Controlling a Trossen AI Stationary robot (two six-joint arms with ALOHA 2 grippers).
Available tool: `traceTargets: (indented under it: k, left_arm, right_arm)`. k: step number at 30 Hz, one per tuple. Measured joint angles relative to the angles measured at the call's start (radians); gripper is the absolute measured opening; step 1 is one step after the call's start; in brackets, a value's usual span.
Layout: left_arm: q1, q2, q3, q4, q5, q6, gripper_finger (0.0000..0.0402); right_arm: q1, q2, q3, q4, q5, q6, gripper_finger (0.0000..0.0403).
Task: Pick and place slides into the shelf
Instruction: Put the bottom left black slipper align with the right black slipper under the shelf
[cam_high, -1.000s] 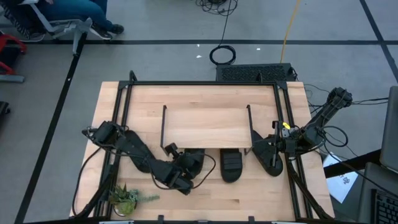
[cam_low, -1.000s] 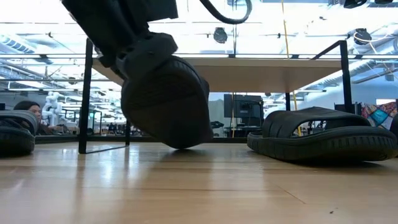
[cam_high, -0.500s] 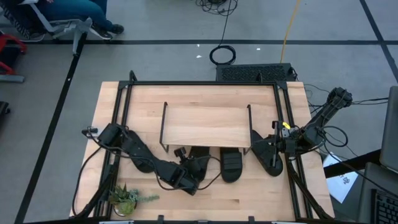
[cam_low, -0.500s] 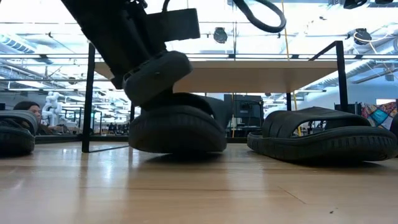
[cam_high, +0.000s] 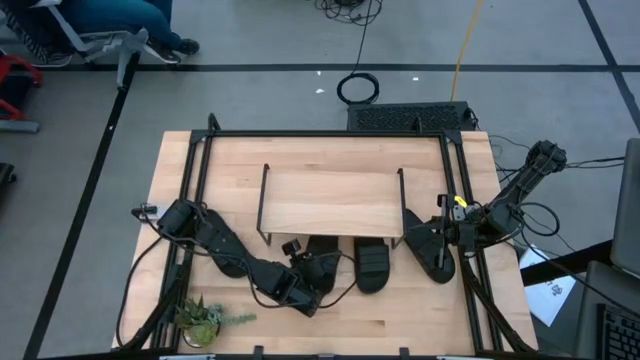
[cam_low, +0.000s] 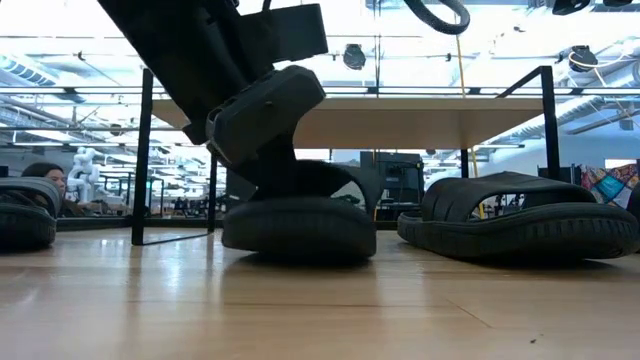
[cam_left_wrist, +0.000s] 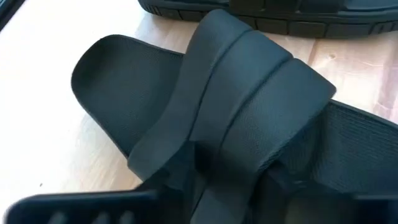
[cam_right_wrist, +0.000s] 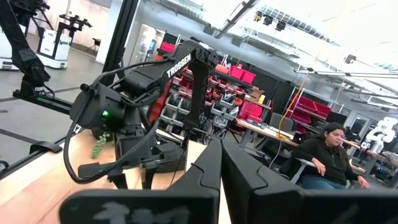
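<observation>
One black slide (cam_high: 322, 262) (cam_low: 300, 215) lies sole-down on the table, with its far end at the near edge of the shelf (cam_high: 330, 200) (cam_low: 420, 115). My left gripper (cam_high: 303, 278) comes at it slanting down from the near left. Its fingers are open on either side of the ribbed strap (cam_left_wrist: 249, 106). A second slide (cam_high: 372, 266) (cam_low: 520, 220) lies flat just to its right, and a third (cam_high: 432, 250) beside the shelf's right leg. A further slide (cam_low: 22, 210) shows at the left of the low view. My right gripper (cam_right_wrist: 221, 146) waits shut at the table's right edge. My left gripper has the slide's strap (cam_left_wrist: 205, 186) between its fingers, one finger (cam_low: 265, 110) above the strap and the other hidden below it. It slants down from the table's near left side. The slide's sole (cam_low: 300, 245) rests flat on the table. Whether the fingers touch the strap, I cannot tell.
A small potted plant (cam_high: 200, 318) stands at the near left corner. Black frame rails (cam_high: 450, 180) run along the table's sides and far edge. A person (cam_low: 45, 175) sits beyond the table. Bare wood (cam_high: 400, 320) lies near the front edge.
My left gripper has carried the slide down. The slide was lifted and tipped steeply; it has levelled out and now lies flat on its sole on the table.
</observation>
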Motion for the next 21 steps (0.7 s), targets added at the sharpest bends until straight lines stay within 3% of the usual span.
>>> traceTargets:
  k: [9, 16, 21]
  left_arm:
    - [0.0, -0.002, 0.001, 0.015, 0.038, 0.047, 0.024]
    - [-0.013, -0.009, 0.001, 0.018, 0.054, 0.113, 0.0275]
    - [-0.028, -0.048, 0.0, 0.017, 0.072, 0.137, 0.0278]
  right_arm:
    - [0.0, 0.0, 0.0, 0.0, 0.0, 0.0, 0.0]
    - [0.0, 0.0, 0.0, 0.0, 0.0, 0.0, 0.0]
    - [0.0, 0.0, 0.0, 0.0, 0.0, 0.0, 0.0]
